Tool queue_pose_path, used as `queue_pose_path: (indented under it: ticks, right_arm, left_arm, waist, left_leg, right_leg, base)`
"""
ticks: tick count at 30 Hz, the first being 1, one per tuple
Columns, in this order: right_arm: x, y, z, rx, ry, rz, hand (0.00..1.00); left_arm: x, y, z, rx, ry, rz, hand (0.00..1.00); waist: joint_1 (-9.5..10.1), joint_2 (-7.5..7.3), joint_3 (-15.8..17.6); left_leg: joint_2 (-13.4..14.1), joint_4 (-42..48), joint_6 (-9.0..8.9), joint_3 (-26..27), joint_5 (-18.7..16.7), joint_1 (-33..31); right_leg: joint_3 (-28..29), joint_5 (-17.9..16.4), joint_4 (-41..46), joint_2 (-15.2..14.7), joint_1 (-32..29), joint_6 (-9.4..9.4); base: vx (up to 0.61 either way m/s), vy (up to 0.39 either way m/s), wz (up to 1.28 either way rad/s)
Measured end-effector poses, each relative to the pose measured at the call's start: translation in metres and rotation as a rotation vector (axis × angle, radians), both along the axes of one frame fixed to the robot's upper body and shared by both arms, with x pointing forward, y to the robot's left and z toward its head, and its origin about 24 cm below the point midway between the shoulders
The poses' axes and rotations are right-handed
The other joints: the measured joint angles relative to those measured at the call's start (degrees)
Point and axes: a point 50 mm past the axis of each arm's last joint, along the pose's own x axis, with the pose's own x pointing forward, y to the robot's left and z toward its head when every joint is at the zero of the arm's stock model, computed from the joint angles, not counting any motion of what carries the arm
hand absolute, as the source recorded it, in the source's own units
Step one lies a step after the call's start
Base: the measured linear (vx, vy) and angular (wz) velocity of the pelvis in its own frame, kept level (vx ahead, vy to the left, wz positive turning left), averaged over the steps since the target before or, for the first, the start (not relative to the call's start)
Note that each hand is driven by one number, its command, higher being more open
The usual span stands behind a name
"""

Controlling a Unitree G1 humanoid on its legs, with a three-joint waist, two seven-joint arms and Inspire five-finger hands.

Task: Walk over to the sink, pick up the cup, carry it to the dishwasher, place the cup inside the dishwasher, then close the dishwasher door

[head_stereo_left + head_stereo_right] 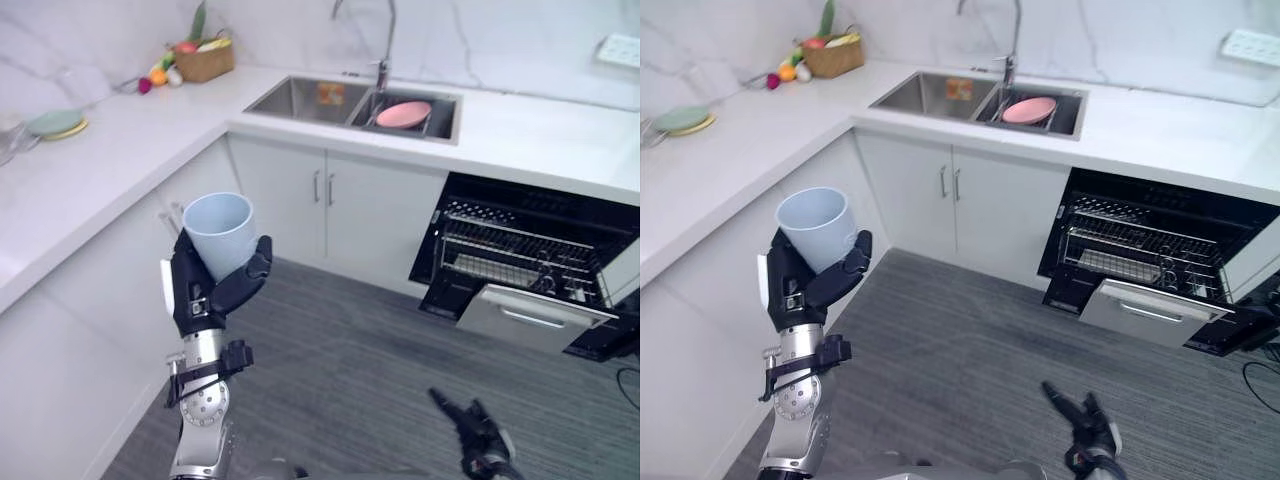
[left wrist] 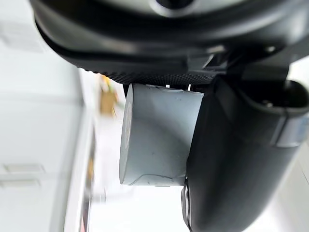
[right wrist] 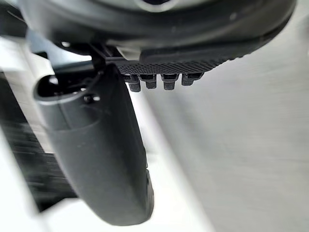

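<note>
Pale blue plastic is the material of the round, handleless cup [image 1: 218, 230], which is held upright, mouth up, by the dark left hand [image 1: 200, 292]. In the left eye view this pair is found at about 8 o'clock from the middle. The fingers and the thumb are curled round the lower part of the cup, and in the left wrist view the cup's wall is seen pressed between the thumb and the palm. The cup is carried in the air, in front of the white cabinet doors and above the grey striped floor [image 1: 350, 370].

The dark right hand [image 1: 482, 436] is seen low at about 5 o'clock, over the floor. Its fingers are loosely stretched out and nothing is held in it.

The double stainless steel sink [image 1: 295, 100] is set in the white stone counter [image 1: 120, 160] at about 12 o'clock, well apart from the cup. A round pink plate [image 1: 403, 113] is lying in its basin on the 3 o'clock side.

The black dishwasher [image 1: 540, 205] is found at about 3 o'clock, under the counter. It is open, and wire racks are visible inside.

A woven brown basket [image 1: 205, 62] with fruit is placed on the counter at about 11 o'clock, and a round green plate [image 1: 55, 122] at about 10 o'clock.
</note>
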Motion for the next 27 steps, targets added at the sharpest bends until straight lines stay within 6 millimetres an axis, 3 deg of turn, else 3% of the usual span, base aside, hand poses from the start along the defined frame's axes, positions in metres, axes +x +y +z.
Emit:
queue_pose_path:
  ticks: [1,2,3,4,5,6,7,8,9,10,13,14,15,16,17,18,19,20,22,23,24,26,27]
  right_arm:
    - [-0.001,-0.008,0.009,-0.058,-0.065,-0.035,1.0]
    - [0.001,-0.013,0.015,-0.074,-0.109,-0.066,1.0]
    - [0.005,-0.021,0.026,-0.087,-0.192,-0.129,1.0]
    - [0.014,-0.031,0.044,-0.111,-0.304,-0.188,1.0]
    - [0.019,-0.033,0.054,-0.129,-0.353,-0.199,1.0]
    - [0.03,-0.037,0.076,-0.174,-0.449,-0.2,1.0]
    - [0.037,-0.04,0.094,-0.212,-0.526,-0.197,1.0]
    - [0.043,-0.042,0.115,-0.254,-0.61,-0.189,1.0]
    - [0.047,-0.042,0.137,-0.298,-0.696,-0.175,1.0]
    - [0.065,-0.046,0.169,-0.366,-0.828,-0.118,1.0]
    - [0.087,-0.042,0.198,-0.413,-0.947,-0.067,1.0]
    - [0.096,-0.035,0.206,-0.423,-0.977,-0.037,1.0]
    - [0.097,-0.031,0.21,-0.438,-0.98,-0.012,1.0]
    - [0.095,-0.026,0.213,-0.443,-0.983,0.014,1.0]
    - [0.092,-0.021,0.215,-0.441,-0.98,0.038,1.0]
    - [0.091,-0.017,0.216,-0.443,-0.981,0.052,1.0]
    - [0.089,-0.012,0.216,-0.454,-0.972,0.073,1.0]
    - [0.089,-0.01,0.215,-0.457,-0.964,0.078,1.0]
    - [0.092,-0.006,0.212,-0.456,-0.929,0.105,1.0]
    - [0.093,-0.005,0.212,-0.452,-0.925,0.112,1.0]
    - [0.097,-0.003,0.213,-0.445,-0.928,0.126,1.0]
    - [0.099,-0.003,0.216,-0.455,-0.931,0.146,1.0]
    - [0.102,-0.004,0.219,-0.463,-0.932,0.164,1.0]
  left_arm:
    - [0.0,-0.002,0.003,0.029,-0.015,-0.044,0.0]
    - [0.0,-0.004,0.004,0.036,-0.026,-0.065,0.0]
    - [0.001,-0.008,0.005,0.047,-0.034,-0.101,0.0]
    - [0.001,-0.015,0.004,0.046,-0.032,-0.143,0.0]
    - [0.001,-0.017,0.004,0.046,-0.031,-0.158,0.0]
    - [0.001,-0.022,0.004,0.047,-0.03,-0.183,0.0]
    - [0.0,-0.026,0.004,0.046,-0.032,-0.198,0.0]
    - [0.0,-0.028,0.006,0.054,-0.038,-0.209,0.0]
    - [-0.001,-0.029,0.009,0.072,-0.053,-0.222,0.0]
    - [0.0,-0.033,0.012,0.059,-0.065,-0.232,0.0]
    - [0.004,-0.044,0.018,0.094,-0.093,-0.274,0.0]
    - [0.004,-0.047,0.017,0.113,-0.092,-0.28,0.0]
    - [0.002,-0.048,0.015,0.122,-0.086,-0.286,0.0]
    - [0.0,-0.052,0.013,0.114,-0.076,-0.291,0.0]
    - [-0.005,-0.054,0.011,0.088,-0.066,-0.288,0.0]
    - [-0.008,-0.055,0.009,0.078,-0.059,-0.283,0.0]
    - [-0.014,-0.056,0.006,0.054,-0.041,-0.274,0.0]
    - [-0.016,-0.056,0.004,0.049,-0.031,-0.272,0.0]
    - [-0.017,-0.055,0.001,0.046,-0.016,-0.264,0.0]
    - [-0.017,-0.054,0.001,0.044,-0.017,-0.259,0.0]
    - [-0.016,-0.052,0.001,0.044,-0.018,-0.247,0.0]
    - [-0.014,-0.052,0.001,0.035,-0.015,-0.245,0.0]
    - [-0.014,-0.052,-0.001,0.031,-0.004,-0.24,0.0]
  waist:
    - [-0.97,0.39,-0.52]
    - [-1.21,0.05,-0.57]
    - [-1.31,0.15,-0.32]
    - [-2.04,0.8,0.16]
    - [-2.84,1.09,0.52]
    - [-4.1,1.75,1.36]
    - [-4.8,2.13,1.96]
    - [-4.99,1.82,1.92]
    - [-4.81,-0.21,1.08]
    - [-4.34,1.76,1.5]
    - [-3.88,1.88,1.77]
    - [-3.41,2.04,1.89]
    - [-3.28,2.45,2.14]
    - [-3.11,3.19,2.6]
    - [-2.62,4.23,2.8]
    - [-2.35,4.52,2.71]
    - [-1.89,4.97,2.44]
    - [-1.71,5.1,2.42]
    - [-0.73,4.86,2.62]
    - [-0.7,4.88,2.6]
    - [-0.83,4.83,2.63]
    - [-0.95,4.74,2.68]
    - [-0.8,5.12,2.45]
  left_leg:
    - [-0.25,-2.97,0.26,0.06,0.16,2.5]
    - [-0.45,-4.21,0.26,0.36,0.35,3.72]
    - [-0.86,-5.94,-0.28,0.98,0.5,5.57]
    - [-0.57,-7.33,-0.7,1.27,0.16,7.88]
    - [-0.06,-7.57,-1.05,1.15,-0.06,8.69]
    - [1.3,-7.45,-1.9,1.01,-0.55,10.28]
    - [2.55,-7.02,-3.18,1.15,-1.31,11.74]
    - [2.88,-5.52,-5.31,1.82,-2.92,12.92]
    - [1.93,-2.26,-5.95,3.07,-4.89,13.69]
    - [5.32,3.14,-5.89,3.48,-9.22,13.53]
    - [6.79,0.0,-5.25,4.85,-7.4,13.11]
    - [7.92,3.64,-5.27,5.96,-6.92,13.63]
    - [9.19,9.33,-5.38,5.97,-6.76,13.03]
    - [12.01,22.35,-5.23,6.11,-3.99,9.0]
    - [15.47,36.93,-3.71,5.33,5.58,2.25]
    - [16.89,43.39,-4.33,4.43,7.0,-1.35]
    - [19.27,51.22,-4.73,3.43,5.48,-7.12]
    - [19.8,51.98,-4.8,3.18,4.41,-9.02]
    - [19.65,40.83,-5.1,3.2,-0.94,-11.86]
    - [19.08,36.13,-5.59,3.18,-1.73,-11.91]
    - [17.31,25.3,-5.63,2.66,-2.13,-11.9]
    - [12.58,9.1,-6.08,-2.24,-0.63,-11.93]
    - [10.01,0.99,-6.41,-7.65,2.1,-12.1]
  right_leg:
    - [-0.94,-0.14,2.35,4.05,-3.18,-0.12]
    - [-2.69,-0.38,2.63,4.81,-4.86,-0.58]
    - [-6.45,-1.29,2.41,4.76,-7.64,-2.17]
    - [-11.41,-3.22,1.03,4.25,-10.71,-5.6]
    - [-13.41,-4.19,-0.28,4.15,-11.83,-7.42]
    - [-16.63,-5.54,-4.0,4.35,-13.66,-10.11]
    - [-18.27,-5.4,-7.95,4.83,-14.66,-10.75]
    - [-20.38,-2.78,-15.8,5.33,-14.48,-11.89]
    - [-23.79,8.21,-27.85,4.24,-12.74,-15.85]
    - [-25.49,8.7,-27.0,6.55,-11.45,-21.91]
    - [-23.26,6.23,-28.6,10.53,-8.85,-21.59]
    - [-22.03,4.44,-28.64,12.28,-7.06,-21.18]
    - [-21.47,3.01,-29.4,13.18,-5.04,-20.43]
    - [-20.78,2.25,-31.84,14.6,-1.52,-20.53]
    - [-19.44,2.41,-35.31,16.06,1.81,-20.28]
    - [-18.54,2.77,-36.9,16.53,3.04,-19.78]
    - [-16.48,3.79,-39.5,17.47,5.34,-18.92]
    - [-15.72,4.15,-40.86,17.58,6.62,-19.05]
    - [-11.27,5.19,-44.11,17.16,11.12,-19.58]
    - [-10.11,5.2,-44.53,16.95,11.88,-19.44]
    - [-7.81,4.81,-44.75,16.08,12.41,-18.75]
    - [-4.16,3.95,-44.69,13.92,12.34,-17.26]
    - [-1.21,3.26,-44.69,12.98,12.26,-16.15]
  base:
    - [0.38,0.059,-0.02]
    - [0.5,0.077,-0.14]
    - [0.47,0.066,-0.24]
    - [0.48,0.059,-0.18]
    - [0.51,0.029,-0.05]
    - [0.53,-0.018,0.05]
    - [0.54,-0.038,-0.03]
    - [0.59,-0.057,-0.22]
    - [0.62,-0.076,-0.74]
    - [0.7,-0.093,-0.8]
    - [0.39,-0.115,-0.71]
    - [0.18,-0.086,-0.55]
    - [0.23,-0.095,-0.52]
    - [0.25,-0.079,-0.39]
    - [0.31,-0.058,-0.41]
    - [0.28,-0.023,-0.62]
    - [0.24,0.006,-0.58]
    - [0.32,0.008,-0.74]
    - [0.42,0.043,-0.85]
    - [0.36,0.119,-0.96]
    - [0.33,0.179,-0.9]
    - [0.29,0.218,-0.95]
    - [0.28,0.266,-1.19]
